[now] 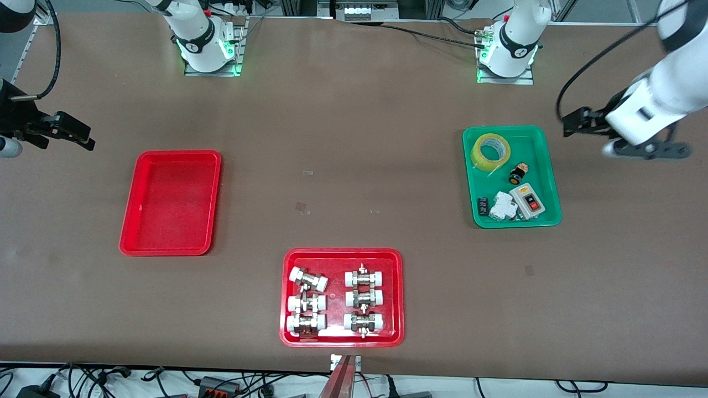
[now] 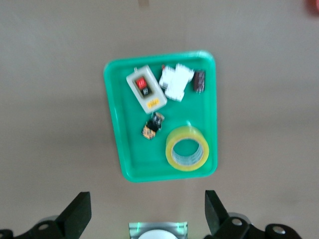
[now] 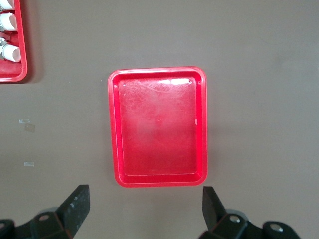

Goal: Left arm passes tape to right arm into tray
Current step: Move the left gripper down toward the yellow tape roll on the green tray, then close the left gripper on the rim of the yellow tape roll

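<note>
Your left gripper (image 2: 144,219) hangs in the air at the right edge of the front view, off the green tray's (image 1: 547,182) end of the table, with its fingers (image 2: 77,214) spread wide and nothing between them. In the left wrist view you look straight down on that green tray (image 2: 114,119), which fills the middle of the frame.

Look for the tape (image 1: 490,150) in the upper corner of the green tray in the front view, lying flat with its white core showing; in the left wrist view the tape (image 2: 187,149) sits in the tray's lower right corner. Sharing that tray with it are a small black and orange button (image 1: 516,174), a grey switch box (image 1: 527,201) with a red rocker, a white plastic part (image 1: 503,207) and a small black piece (image 1: 483,206).

Your right gripper (image 3: 144,214) is up at the left edge of the front view, likewise spread open and holding nothing. Its wrist view shows the plain red tray (image 3: 113,129) below it, centred in the frame; in the front view you find this red tray (image 1: 133,221) at centre left.

Low in the middle of the front view stands a second red tray (image 1: 398,298) holding six pipe fittings (image 1: 364,299) in two columns.
</note>
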